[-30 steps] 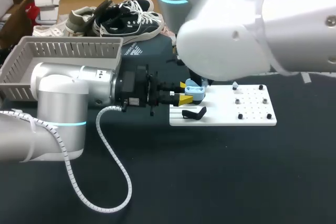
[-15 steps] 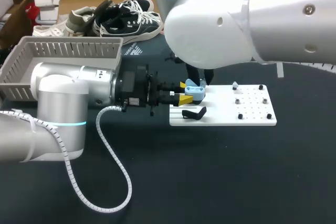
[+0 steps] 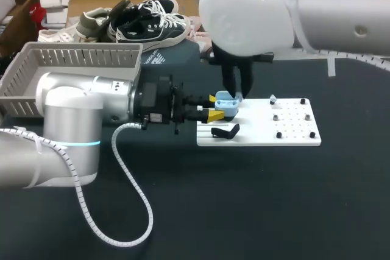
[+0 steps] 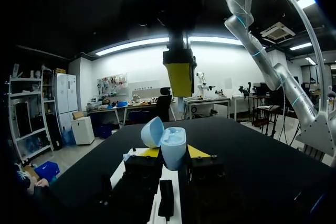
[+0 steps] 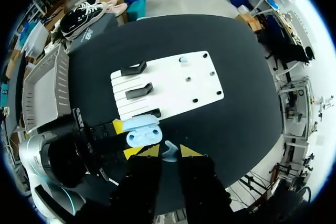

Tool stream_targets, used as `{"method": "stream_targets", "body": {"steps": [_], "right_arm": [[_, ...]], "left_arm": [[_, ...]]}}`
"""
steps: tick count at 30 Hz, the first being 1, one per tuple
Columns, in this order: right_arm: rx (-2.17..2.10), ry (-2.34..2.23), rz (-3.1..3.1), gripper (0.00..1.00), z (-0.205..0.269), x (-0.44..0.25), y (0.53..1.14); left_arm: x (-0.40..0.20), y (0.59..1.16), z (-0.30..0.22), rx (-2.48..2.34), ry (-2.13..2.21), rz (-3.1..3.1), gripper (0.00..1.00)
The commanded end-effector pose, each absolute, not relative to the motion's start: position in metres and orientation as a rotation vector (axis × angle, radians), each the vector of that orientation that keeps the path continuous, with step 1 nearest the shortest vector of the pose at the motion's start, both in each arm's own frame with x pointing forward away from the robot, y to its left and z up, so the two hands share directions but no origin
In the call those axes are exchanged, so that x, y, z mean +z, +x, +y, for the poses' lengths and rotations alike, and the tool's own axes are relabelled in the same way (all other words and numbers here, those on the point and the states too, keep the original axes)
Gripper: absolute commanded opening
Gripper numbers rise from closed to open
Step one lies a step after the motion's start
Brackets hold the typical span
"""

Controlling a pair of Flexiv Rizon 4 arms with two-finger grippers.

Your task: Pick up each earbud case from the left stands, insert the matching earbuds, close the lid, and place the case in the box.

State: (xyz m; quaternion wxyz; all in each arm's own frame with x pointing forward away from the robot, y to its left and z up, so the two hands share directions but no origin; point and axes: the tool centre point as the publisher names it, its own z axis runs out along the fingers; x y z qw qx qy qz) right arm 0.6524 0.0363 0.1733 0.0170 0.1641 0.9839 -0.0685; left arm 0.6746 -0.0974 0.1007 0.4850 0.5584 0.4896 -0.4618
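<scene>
My left gripper point(image 3: 213, 107) is shut on an open light-blue earbud case point(image 3: 226, 105) and holds it level over the left end of the white board point(image 3: 262, 133). In the left wrist view the case point(image 4: 172, 146) stands between the yellow tips with its lid point(image 4: 153, 131) swung back. My right gripper point(image 3: 236, 94) points down just above the case. In the right wrist view its fingers are shut on a small light-blue earbud point(image 5: 169, 152), just to the right of the open case point(image 5: 142, 131).
The board carries black stands point(image 5: 134, 69) on its left part and small pegs with one pale earbud point(image 3: 272, 98) on its right part. A grey basket point(image 3: 73, 65) sits at the back left, behind my left arm.
My right arm's bulk has swung up and back, and its gripper now shows just above the case. The left arm and the case have stayed put.
</scene>
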Motion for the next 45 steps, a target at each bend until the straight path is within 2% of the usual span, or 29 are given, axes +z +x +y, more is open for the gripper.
{"method": "stream_targets", "body": {"steps": [1, 45], "right_arm": [[-0.222, 0.554, 3.110, 0.00, 0.0370, 0.1752, 0.6624], [-0.206, 0.731, 3.078, 0.00, 0.0408, 0.1695, 0.6601]], "left_arm": [[0.1000, 0.6761, -0.1016, -1.114, 1.351, 1.179, 0.00], [0.1003, 0.6759, -0.1107, -1.109, 1.350, 1.162, 0.00]]}}
